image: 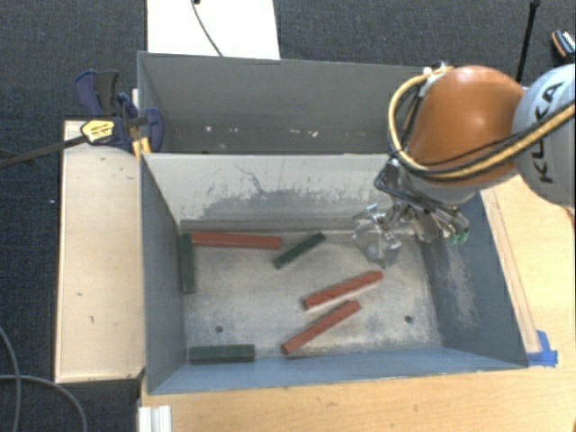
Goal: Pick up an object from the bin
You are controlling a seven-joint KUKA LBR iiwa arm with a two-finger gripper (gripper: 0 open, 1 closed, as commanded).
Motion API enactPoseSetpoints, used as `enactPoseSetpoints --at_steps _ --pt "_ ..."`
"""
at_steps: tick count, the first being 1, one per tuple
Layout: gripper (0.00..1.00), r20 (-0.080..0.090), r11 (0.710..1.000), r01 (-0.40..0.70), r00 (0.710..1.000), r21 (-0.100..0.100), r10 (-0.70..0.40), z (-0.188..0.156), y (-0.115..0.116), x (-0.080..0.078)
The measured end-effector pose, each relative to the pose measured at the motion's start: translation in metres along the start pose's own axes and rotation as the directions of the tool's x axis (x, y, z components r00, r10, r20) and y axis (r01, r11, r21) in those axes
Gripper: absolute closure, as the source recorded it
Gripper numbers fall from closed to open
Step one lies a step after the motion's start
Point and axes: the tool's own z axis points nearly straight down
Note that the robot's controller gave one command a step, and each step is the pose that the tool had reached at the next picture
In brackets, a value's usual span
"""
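tool (385, 241) near middle red bar (342, 290), right side

Dark grey carpet (54, 25) covers the floor, with thin black cables (533, 21) trailing across it. A pale wooden tabletop (360, 403) lies along the lower and right edges.

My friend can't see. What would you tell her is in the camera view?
The robot's gripper is inside a grey bin, just past the right end of a red stick. Two more red sticks and three green sticks lie about the floor.
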Motion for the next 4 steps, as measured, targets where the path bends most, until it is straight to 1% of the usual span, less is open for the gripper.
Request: enactPoseSetpoints --at_steps 1,2,3,4 --pt "0.00 -0.008 1.000 -0.002 1.000 -0.004 0.002 0.005 0.001 0.002" --pt "0.00 -0.014 1.000 0.005 1.000 -0.008 -0.005 0.135 -0.026 -0.007" --pt "1.00 -0.007 1.000 0.005 1.000 -0.005 -0.005 0.130 -0.027 -0.009" --pt "1.00 0.000 0.990 0.140 0.990 -0.001 -0.140 -0.011 -0.017 -0.026"
